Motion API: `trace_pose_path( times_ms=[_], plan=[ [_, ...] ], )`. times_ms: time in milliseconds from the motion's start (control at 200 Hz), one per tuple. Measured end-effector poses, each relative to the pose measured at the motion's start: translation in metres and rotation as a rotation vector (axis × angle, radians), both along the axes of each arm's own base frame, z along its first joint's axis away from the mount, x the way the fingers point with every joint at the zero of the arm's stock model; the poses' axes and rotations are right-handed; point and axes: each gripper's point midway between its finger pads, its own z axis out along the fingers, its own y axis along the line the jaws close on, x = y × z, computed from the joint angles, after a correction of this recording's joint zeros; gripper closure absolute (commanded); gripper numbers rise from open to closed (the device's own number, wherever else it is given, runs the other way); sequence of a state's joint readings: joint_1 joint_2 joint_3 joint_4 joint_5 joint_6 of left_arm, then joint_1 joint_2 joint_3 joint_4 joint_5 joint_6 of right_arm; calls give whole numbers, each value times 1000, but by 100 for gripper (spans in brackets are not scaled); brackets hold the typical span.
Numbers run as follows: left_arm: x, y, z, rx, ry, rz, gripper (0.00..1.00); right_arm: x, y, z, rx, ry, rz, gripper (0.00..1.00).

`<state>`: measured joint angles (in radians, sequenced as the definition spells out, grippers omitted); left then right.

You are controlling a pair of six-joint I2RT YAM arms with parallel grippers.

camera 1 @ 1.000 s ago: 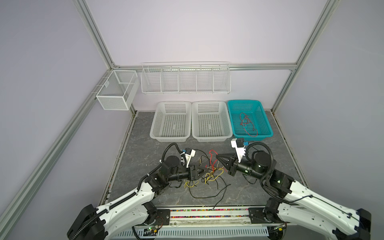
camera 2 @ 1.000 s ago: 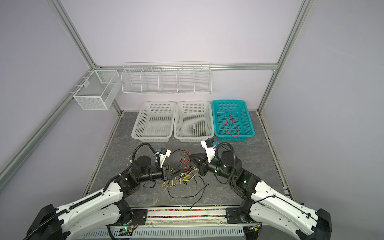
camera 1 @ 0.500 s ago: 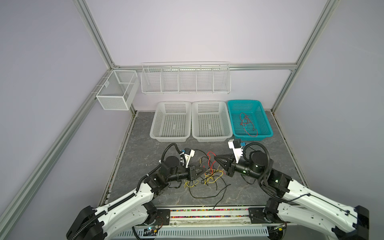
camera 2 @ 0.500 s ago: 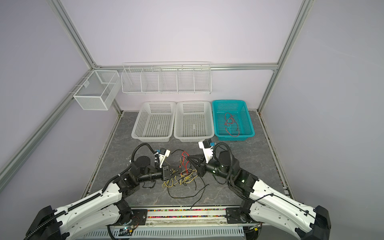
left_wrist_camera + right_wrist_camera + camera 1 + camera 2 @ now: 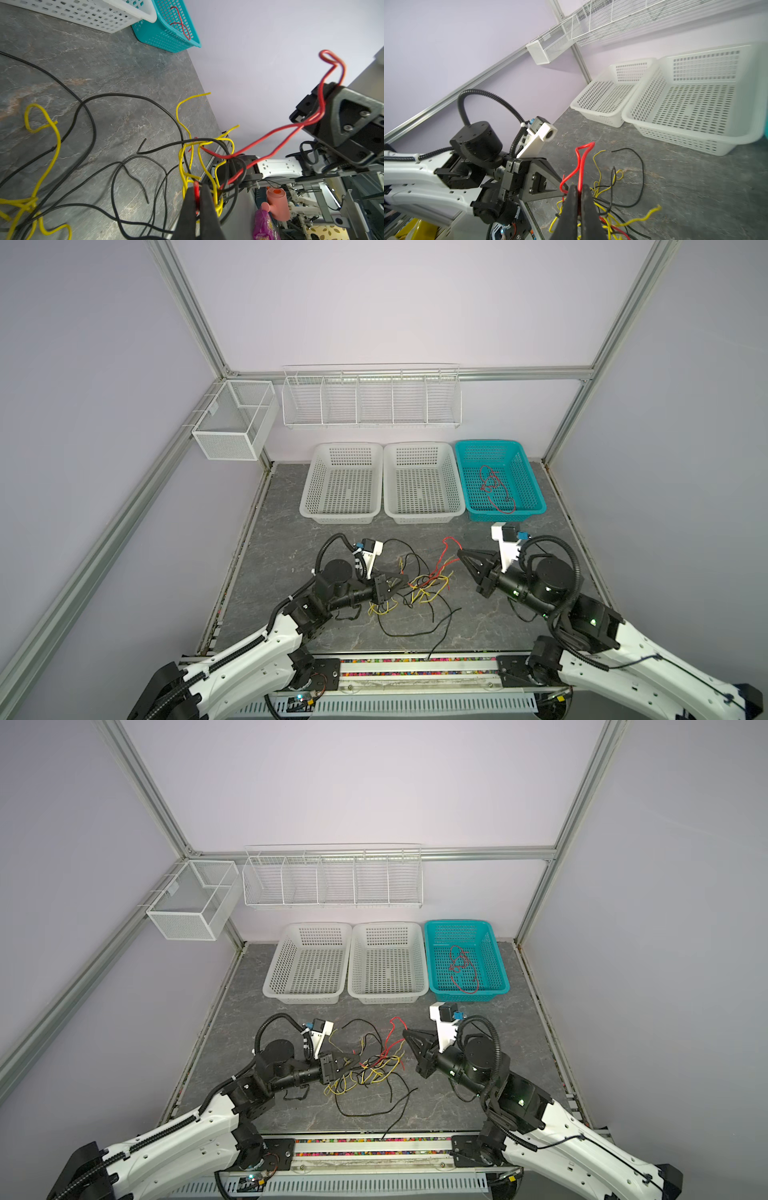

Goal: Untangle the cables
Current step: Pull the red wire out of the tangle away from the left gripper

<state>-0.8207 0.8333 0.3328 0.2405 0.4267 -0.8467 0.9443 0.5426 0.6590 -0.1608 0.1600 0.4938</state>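
- The cables lie as a red, yellow and black tangle on the grey table, between both grippers.
- The left gripper is clamped on the red cable; the right gripper pinches the same wire.
- They look light, springy and snag-prone; gripping near free ends seems best.

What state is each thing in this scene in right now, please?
left gripper, shut on the red cable.
right gripper, shut on the red cable.
red cable, raised partly above the tangle.
yellow and black cables, tangled on the table.
teal basket, holding a second red cable.
white baskets, both empty.
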Motion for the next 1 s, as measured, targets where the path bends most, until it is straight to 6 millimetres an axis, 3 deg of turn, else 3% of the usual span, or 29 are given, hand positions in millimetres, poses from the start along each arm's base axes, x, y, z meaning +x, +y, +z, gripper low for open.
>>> trace_pose_path(
  times_ms=[180, 410, 460, 630, 840, 1000],
  plan=[
    [-3, 1, -6, -41, 19, 11, 100, -4, -30, -16, 26, 15, -87, 94],
    [-2, 2, -17, -22, 62, 26, 100, -4, -21, -27, -15, 45, -52, 92],
    [-2, 3, -21, -8, 76, 33, 100, -2, -16, -27, -29, 54, -38, 86],
    [3, 12, -40, 62, 125, 83, 100, 4, -10, -14, 5, 33, -41, 48],
    [2, 15, -40, 78, 131, 89, 100, 9, 1, -5, 71, 32, -24, 33],
    [1, 17, -39, 81, 122, 92, 100, 21, 16, -38, 15, 116, -34, 23]
  ],
)
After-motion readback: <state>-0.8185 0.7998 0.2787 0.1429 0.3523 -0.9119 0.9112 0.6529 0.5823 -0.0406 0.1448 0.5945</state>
